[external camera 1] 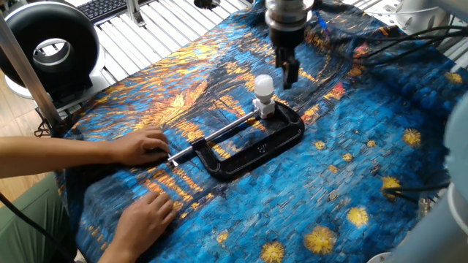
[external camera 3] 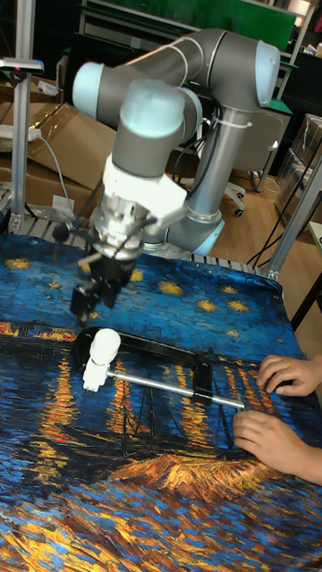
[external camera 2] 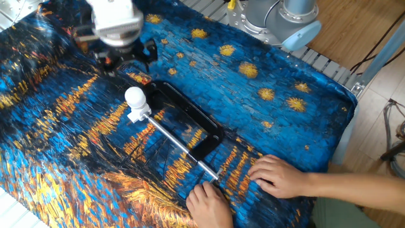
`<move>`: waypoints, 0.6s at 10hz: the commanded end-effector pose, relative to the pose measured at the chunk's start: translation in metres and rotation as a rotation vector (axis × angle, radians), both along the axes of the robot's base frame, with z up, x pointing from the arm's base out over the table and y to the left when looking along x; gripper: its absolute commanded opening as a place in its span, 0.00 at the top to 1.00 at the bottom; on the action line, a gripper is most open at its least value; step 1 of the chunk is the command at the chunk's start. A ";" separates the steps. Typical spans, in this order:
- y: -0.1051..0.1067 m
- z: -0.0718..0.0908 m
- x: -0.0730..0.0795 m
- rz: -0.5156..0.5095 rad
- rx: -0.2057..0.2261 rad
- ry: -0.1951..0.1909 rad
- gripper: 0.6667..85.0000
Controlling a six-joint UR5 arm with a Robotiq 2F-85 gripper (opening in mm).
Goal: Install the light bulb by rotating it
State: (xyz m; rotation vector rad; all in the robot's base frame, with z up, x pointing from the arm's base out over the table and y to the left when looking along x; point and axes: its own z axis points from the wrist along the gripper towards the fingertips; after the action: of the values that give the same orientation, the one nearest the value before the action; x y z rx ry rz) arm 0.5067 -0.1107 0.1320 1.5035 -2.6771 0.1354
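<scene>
**Bulb seated in socket, pincer off it**

Pincer (external camera 1: 290,73) hangs empty above the cloth, at abt 1 o'clock from the light bulb (external camera 1: 263,86) in one fixed view, clear of it w/ a gap showing. Its jaws look nearly wide open w/ nothing between; exact width hard to read. In the tall fixed view the pincer (external camera 3: 92,299) sits just up-left of the bulb, wrist pointing straight down, arm (external camera 3: 192,85) folded over from the base behind.

Bulb stands upright, neck down in the white socket block (external camera 1: 266,109), which is clamped at the 12 o'clock end of the black C-clamp (external camera 1: 252,146) on the cloth-covered counter (external camera 1: 351,168).

Judgement: install looks done or nearly; thread depth can't be told. Left: maybe a final twist, then clear off.

Person's hands (external camera 1: 142,146) at 9 o'clock steady the clamp's screw handle.
</scene>
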 end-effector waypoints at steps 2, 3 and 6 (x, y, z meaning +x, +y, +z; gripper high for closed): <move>-0.009 0.016 0.000 -0.030 -0.015 -0.062 0.17; -0.009 0.016 0.002 -0.020 -0.015 -0.071 0.15; 0.012 0.014 0.000 0.030 0.060 -0.049 0.08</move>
State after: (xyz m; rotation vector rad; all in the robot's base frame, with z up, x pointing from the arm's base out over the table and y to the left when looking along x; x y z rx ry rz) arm 0.5062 -0.1125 0.1439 1.5249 -2.7132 0.1630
